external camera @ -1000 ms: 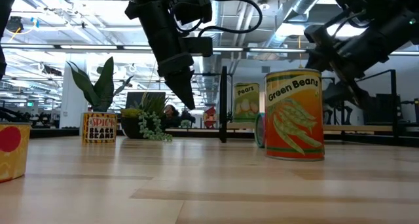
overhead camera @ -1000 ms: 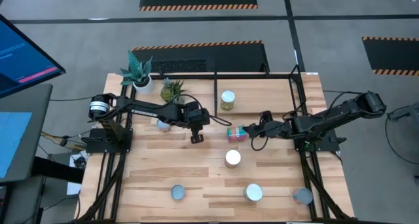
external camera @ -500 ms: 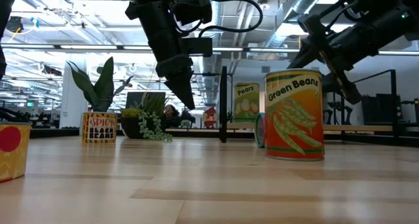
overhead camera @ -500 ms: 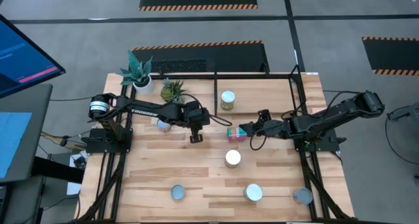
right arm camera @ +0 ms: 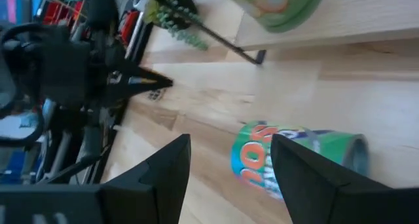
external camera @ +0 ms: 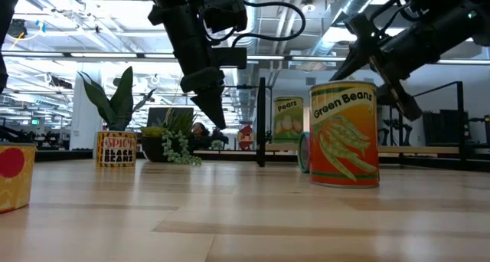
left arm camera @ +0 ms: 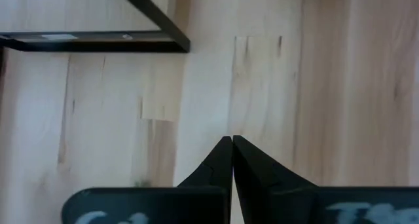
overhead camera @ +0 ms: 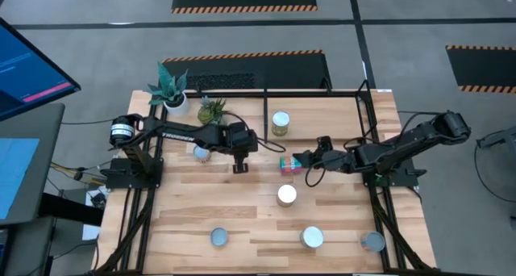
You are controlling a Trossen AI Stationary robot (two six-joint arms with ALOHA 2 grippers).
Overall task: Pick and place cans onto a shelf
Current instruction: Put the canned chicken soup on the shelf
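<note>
- Over the last second the right gripper (overhead camera: 296,158) has been carried a short way toward the toppled can (overhead camera: 289,164), the tin lying on its side on the table's bare wood, just in front of the shelf (overhead camera: 322,115).
- The right gripper's fingers (right arm camera: 308,175) are seen spread wide in the right wrist view, with the green-labelled toppled can (right arm camera: 294,157) lying just ahead of the gap and not yet between them; nothing is held.
- In the high view the tips are now at the toppled can's right end; whether they touch it cannot be told.
- The toppled can itself has not been shifted in that second.
- The left gripper (overhead camera: 239,168) has been drawn slightly back, and is parked above the wood to the left of the toppled can, well apart from it, its fingers (left arm camera: 226,160) pressed together on nothing.
- One pear can (overhead camera: 280,123) is standing on the shelf, behind the toppled can.
- A green-bean can (overhead camera: 286,195) is standing in front of the toppled can, and a small can (overhead camera: 201,153) is seen to the toppled can's left, beyond the left gripper.
- Three more cans (overhead camera: 311,238) are lined up near the table's front edge, well in front of the toppled can.
- The approach is judged nearly finished: a further small advance is probably needed so the lying tin is straddled before the fingers are closed.
- Because the tin is on its curved side, a roll away from the fingers is a likely risk.
</note>
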